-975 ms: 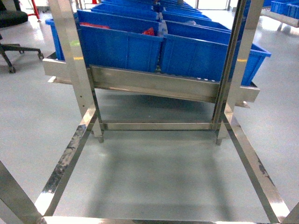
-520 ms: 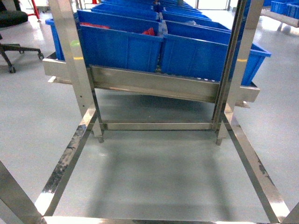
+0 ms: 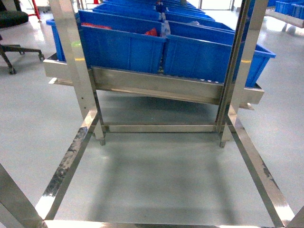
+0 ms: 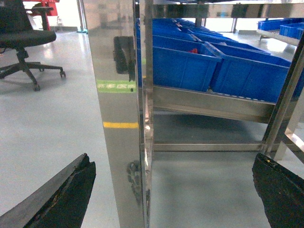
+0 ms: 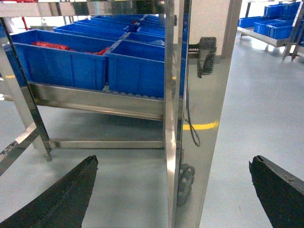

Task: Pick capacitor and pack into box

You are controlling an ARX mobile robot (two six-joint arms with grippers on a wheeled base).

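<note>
- While neither the capacitor nor the box shows in any view, both end effectors do: the left end effector [image 4: 173, 190] hangs with its two dark fingers [image 4: 66, 197] spread wide at the bottom corners of its wrist view, holding nothing.
- The right end effector [image 5: 173, 190] is likewise spread wide and empty, its fingers [image 5: 64, 199] dark and worn.
- Between each pair of fingers stands a polished steel post [image 4: 118, 118] of the rack.
- Blue plastic bins [image 3: 123, 47] sit in rows on a sloping steel shelf [image 3: 156, 85].
- One bin holds something red [image 3: 151, 32], perhaps parts; it is too small to tell.
- A black office chair [image 4: 23, 38] stands on the grey floor [image 3: 156, 175] at left.
</note>
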